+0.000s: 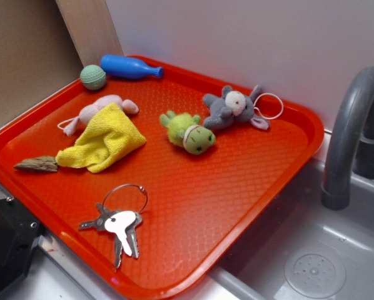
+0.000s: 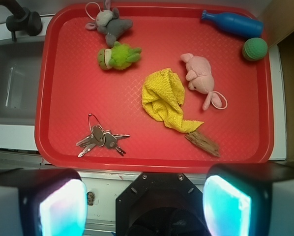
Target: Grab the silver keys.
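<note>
On red tray (image 1: 287,169): silver keys (image 1: 118,226), blades away from ring; pincer (image 2: 144,199) wide, empty.

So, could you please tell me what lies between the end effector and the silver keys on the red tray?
Only the red plastic tray's near rim and bare floor separate the end effector from the silver metal keys, as the wrist view shows.

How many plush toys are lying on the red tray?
3. The grey plush toy lies near the back edge, the green plush toy just in front of it, and the pink plush toy is beside the yellow cloth.
</note>
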`<state>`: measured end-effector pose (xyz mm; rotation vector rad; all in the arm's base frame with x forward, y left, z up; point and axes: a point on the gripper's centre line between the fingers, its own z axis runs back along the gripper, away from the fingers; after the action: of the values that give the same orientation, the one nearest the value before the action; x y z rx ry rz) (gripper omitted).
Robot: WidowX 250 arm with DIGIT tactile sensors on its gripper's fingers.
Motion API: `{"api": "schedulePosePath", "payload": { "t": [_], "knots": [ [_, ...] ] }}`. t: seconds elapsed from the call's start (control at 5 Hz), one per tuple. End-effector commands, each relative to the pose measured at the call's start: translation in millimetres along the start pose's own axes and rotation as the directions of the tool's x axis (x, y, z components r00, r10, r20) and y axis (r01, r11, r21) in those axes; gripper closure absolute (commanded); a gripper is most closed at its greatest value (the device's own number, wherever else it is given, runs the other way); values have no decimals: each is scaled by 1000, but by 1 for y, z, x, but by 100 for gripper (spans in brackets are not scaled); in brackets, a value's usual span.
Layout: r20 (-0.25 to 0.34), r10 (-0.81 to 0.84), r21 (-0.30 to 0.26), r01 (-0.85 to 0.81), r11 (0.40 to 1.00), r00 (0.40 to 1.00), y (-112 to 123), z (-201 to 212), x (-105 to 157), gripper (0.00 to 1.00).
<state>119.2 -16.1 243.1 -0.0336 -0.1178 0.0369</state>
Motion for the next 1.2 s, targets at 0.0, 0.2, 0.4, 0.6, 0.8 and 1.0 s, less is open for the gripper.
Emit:
{"api": "schedulePosePath", "payload": {
  "t": [0.0, 0.2, 0.4, 0.6, 0.8, 1.0],
  "knots": [
    [0, 0, 0, 0, 1000, 1000, 0, 0, 0, 0],
    [138, -233, -129, 250, 960, 963, -50, -29, 30, 0],
    [140, -348, -142, 366, 920, 927, -99, -72, 33, 0],
    [36, -438, -115, 439, 891, 898, -114, -105, 18, 0],
    [-107, -417, -6, 418, 908, 903, -94, -125, -6, 0],
    [-127, -430, -4, 433, 901, 894, -72, -140, -7, 0]
  ]
}}
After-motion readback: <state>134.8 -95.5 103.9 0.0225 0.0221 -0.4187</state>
